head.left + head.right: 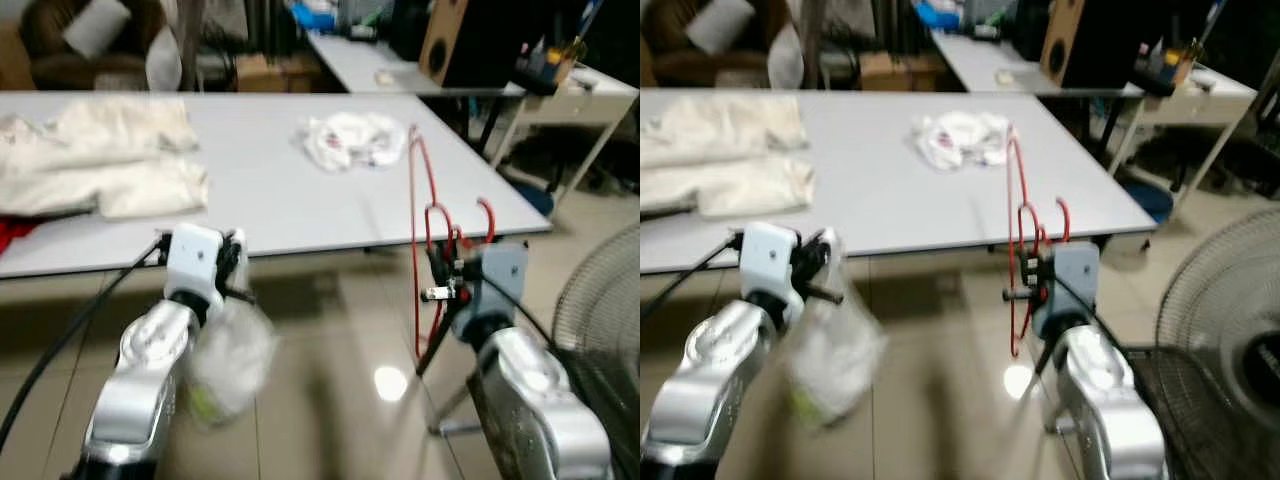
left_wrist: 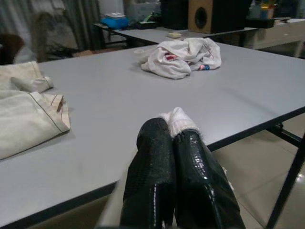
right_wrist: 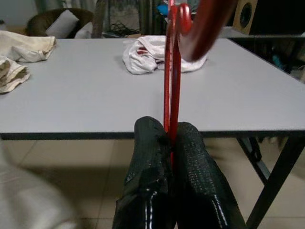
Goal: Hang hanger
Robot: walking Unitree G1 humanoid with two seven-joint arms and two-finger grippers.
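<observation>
A red wire hanger (image 1: 418, 230) stands upright in front of the grey table's (image 1: 280, 210) near right edge. My right gripper (image 1: 445, 272) is shut on its lower part. The right wrist view has the hanger's wire (image 3: 170, 57) running up from between the closed fingers (image 3: 190, 157). Just in front of the table edge, my left gripper (image 1: 235, 265) is shut on a pale, blurred piece of cloth (image 1: 230, 360) that hangs below it. A white tuft of that cloth (image 2: 178, 119) sticks out between the pressed fingertips in the left wrist view.
A crumpled white garment (image 1: 350, 138) lies on the table's right half and cream garments (image 1: 100, 160) on its left. A floor fan (image 1: 600, 320) stands close at the right. A second table (image 1: 370, 62) with a speaker (image 1: 445, 40) is behind. Glossy tile floor lies below.
</observation>
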